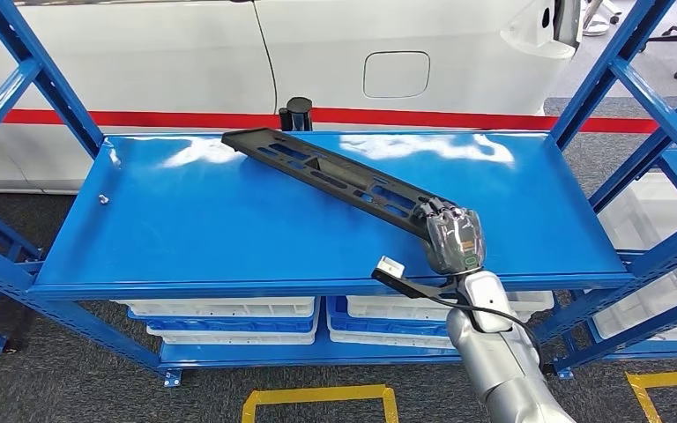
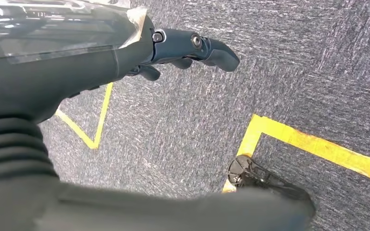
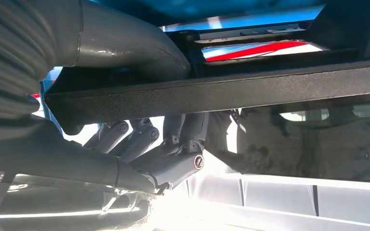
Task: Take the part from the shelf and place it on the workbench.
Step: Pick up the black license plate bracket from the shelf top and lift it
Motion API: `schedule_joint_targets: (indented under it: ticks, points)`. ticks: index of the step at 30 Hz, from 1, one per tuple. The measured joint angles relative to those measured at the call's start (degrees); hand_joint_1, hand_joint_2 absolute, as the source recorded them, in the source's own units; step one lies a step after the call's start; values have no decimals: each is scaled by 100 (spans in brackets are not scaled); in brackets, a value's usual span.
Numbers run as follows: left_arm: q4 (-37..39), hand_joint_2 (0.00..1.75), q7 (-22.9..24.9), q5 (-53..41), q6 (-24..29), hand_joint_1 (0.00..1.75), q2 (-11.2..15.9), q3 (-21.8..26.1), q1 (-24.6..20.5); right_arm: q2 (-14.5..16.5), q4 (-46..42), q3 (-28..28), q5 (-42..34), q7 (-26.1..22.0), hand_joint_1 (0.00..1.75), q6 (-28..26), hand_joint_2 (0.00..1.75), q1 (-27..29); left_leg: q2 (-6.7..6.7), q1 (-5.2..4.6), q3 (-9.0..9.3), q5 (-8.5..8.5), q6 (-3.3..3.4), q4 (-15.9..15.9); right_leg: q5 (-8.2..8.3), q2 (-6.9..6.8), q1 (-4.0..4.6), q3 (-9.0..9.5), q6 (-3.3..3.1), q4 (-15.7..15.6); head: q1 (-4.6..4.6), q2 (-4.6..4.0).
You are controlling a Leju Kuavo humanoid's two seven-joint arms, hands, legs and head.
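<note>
Head view: right hand (image 1: pixel 452 236) grips part (image 1: pixel 335 176)

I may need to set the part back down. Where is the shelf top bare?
The shelf top is bare left and in front of the black part, from the small bolt to the front lip, and again on the far right behind the right hand. Crowded: the diagonal the part covers, and its near end, which that hand grips.
</note>
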Motion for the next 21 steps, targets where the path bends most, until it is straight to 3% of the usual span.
schedule_joint_targets:
  ticks: [6,10,15,21]
  points:
    - [1,175,183,-44,116,0,-1,0,-1,20,0,-65,-28,-55,175,0,175,0,0,0,3,0,0,0,0,0,0,4,0,0,0,0]
    - [1,175,236,-32,463,0,-46,0,-6,59,0,-137,-481,-398,175,0,175,-2,1,0,3,0,0,0,0,1,0,4,0,0,0,0]
    - [11,175,257,71,884,0,-182,9,-17,136,-73,-313,-2452,-1506,175,186,175,-26,1,-1,3,0,0,0,0,1,0,3,0,0,0,0]
    - [30,175,350,235,1035,0,-243,90,-16,118,-1230,-325,-5108,-2272,175,1255,175,398,0,-1,0,0,0,0,0,0,0,-1,0,0,-1,0]
